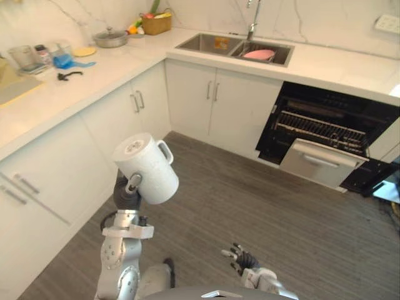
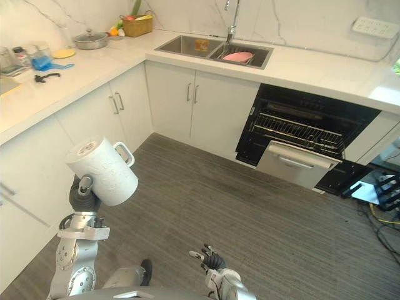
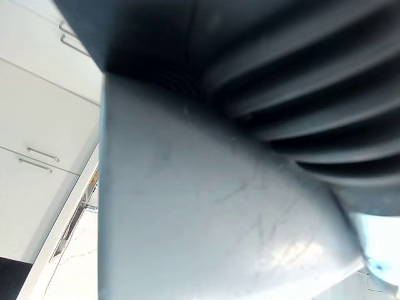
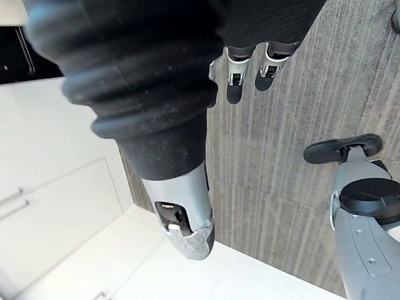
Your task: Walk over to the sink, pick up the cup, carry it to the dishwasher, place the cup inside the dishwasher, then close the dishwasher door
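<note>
On the counter (image 1: 75, 94) at far left stood a lidded pot (image 1: 110, 39) and a basket (image 1: 156, 25) of produce. In front of the white cabinets, the left hand (image 1: 128, 190) was raised with the white cup (image 1: 150, 169) in its grasp, the thumb pressed against the side and the fingers hidden behind it. The cup was tilted, its handle pointing toward the sink (image 1: 206, 42). Its flat upturned end bore a round printed mark too small to read. A small yellow item (image 1: 221, 43) lay in the sink's left basin, any writing on it illegible, and a pink dish (image 1: 258, 54) in the right. The right hand (image 1: 242, 258) hung low over the grey floor, fingers relaxed and empty. Further right, the dishwasher (image 1: 294, 100) stood open, its wire rack (image 1: 319, 128) showing. A wall socket (image 1: 387, 24) sat above.
</note>
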Motion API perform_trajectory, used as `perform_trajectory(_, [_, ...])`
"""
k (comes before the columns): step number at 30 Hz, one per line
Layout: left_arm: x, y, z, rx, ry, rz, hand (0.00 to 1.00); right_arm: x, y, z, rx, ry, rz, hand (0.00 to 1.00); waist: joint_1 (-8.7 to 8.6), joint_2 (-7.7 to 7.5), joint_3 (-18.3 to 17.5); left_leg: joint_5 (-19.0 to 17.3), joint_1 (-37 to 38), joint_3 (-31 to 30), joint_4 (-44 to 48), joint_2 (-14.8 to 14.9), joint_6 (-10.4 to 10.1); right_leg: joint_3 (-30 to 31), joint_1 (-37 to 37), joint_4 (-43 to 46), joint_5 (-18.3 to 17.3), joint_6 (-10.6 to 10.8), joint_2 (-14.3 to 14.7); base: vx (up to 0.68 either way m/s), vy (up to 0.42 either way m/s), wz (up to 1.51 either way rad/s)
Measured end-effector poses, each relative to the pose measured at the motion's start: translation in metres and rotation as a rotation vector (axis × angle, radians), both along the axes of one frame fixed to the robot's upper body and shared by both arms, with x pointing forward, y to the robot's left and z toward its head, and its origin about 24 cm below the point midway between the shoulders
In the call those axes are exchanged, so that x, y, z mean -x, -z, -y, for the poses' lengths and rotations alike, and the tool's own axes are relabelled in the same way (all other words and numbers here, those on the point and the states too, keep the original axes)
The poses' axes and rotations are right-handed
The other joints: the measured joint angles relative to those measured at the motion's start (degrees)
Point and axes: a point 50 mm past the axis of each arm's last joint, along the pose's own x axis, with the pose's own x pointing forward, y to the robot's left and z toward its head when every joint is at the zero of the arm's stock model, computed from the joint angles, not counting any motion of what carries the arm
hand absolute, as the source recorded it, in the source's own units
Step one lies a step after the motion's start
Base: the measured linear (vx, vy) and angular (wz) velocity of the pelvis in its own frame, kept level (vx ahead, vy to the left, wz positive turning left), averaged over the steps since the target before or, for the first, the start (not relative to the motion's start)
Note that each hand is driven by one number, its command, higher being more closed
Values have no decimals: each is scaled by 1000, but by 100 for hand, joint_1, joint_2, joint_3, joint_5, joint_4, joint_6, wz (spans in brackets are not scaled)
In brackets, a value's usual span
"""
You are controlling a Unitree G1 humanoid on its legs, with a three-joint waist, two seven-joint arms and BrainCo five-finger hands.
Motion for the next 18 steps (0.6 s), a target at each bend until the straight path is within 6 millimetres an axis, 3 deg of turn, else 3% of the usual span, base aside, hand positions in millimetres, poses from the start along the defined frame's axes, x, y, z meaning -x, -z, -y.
perform_trajectory(1, [-2, -5, 0, -18, 18, 16, 100, -6, -4, -3, 1, 17, 33, 0, 3, -108, 79, -135, 285, 165, -117, -37, 84, -233, -548, 1170, 400, 568, -117, 348, 162, -62])
perform_trajectory(2, [-2, -9, 0, -44, 40, 36, 100, -23, -25, -8, 100, 8, 299, 0, -44, -177, 183, -242, 650, 271, -304, -90, 187, -414, -950, 2123, 776, 462, -310, 336, 153, -65])
perform_trajectory(3, [-1, -10, -1, -52, 42, 40, 100, -36, -45, -12, 117, 9, 452, 0, -107, -180, 192, -300, 819, 351, -395, -89, 249, -501, -1170, 2447, 710, 344, -384, 324, 154, -66])
perform_trajectory(4, [0, -12, 0, -67, 44, 46, 100, -65, -91, -21, 113, -18, 701, 0, -230, -120, 206, -366, 1126, 491, -608, -55, 294, -741, -1503, 2594, 532, 144, -443, 311, 145, -61])
perform_trajectory(5, [-2, -14, 5, -76, 69, 59, 100, -81, -128, -28, 95, -28, 881, 0, -328, -15, 218, -393, 1374, 591, -824, 12, 344, -1056, -1741, 2258, 373, 72, -456, 306, 134, -52])
perform_trajectory(7, [-5, -20, 14, -70, 108, 88, 100, -92, -157, -29, 86, -20, 1010, 0, -365, -23, 175, -412, 1663, 654, -1004, 105, 274, -1540, -1950, 1308, 276, -20, -537, 328, 71, -11])
perform_trajectory(9, [-7, -23, 16, -75, 126, 107, 100, -89, -157, -27, 89, -10, 1003, 0, -376, -11, 174, -509, 1823, 656, -1015, 227, 192, -1779, -2123, 174, 453, -67, -597, 456, 16, 12])
perform_trajectory(12, [-6, -23, 17, -74, 129, 108, 100, -69, -140, -21, 79, 17, 911, 0, -399, 178, 289, -920, 1992, 845, -774, 611, -122, -1814, -2229, -1423, 1477, -96, -597, 446, -51, 2])
perform_trajectory(15, [12, -17, 10, -59, 92, 96, 100, -44, -156, -17, 6, 30, 975, 0, -355, 31, 212, -1956, 2539, 1461, -109, 837, -561, -1685, -2163, -1745, 2619, -242, -570, 575, -243, -84])
perform_trajectory(16, [13, -15, 12, -47, 93, 90, 100, -42, -164, -10, 10, 28, 1016, 0, -426, 181, 191, -2237, 2663, 1536, 89, 1098, -688, -1656, -2246, -1346, 2594, -144, -329, 514, -262, -76])
perform_trajectory(17, [15, -15, 17, -33, 109, 93, 100, -39, -171, -2, 19, 40, 1051, 0, -487, 368, 125, -2298, 2676, 1584, 143, 1302, -762, -1643, -2374, -1095, 2367, -202, -120, 363, -155, -50])
perform_trajectory(18, [15, -19, 22, -38, 131, 134, 100, -35, -184, 8, 23, 63, 1124, 0, -560, 465, 89, -2221, 2665, 1567, 157, 1365, -773, -1611, -2603, -756, 2073, -254, -19, 417, -184, -39])
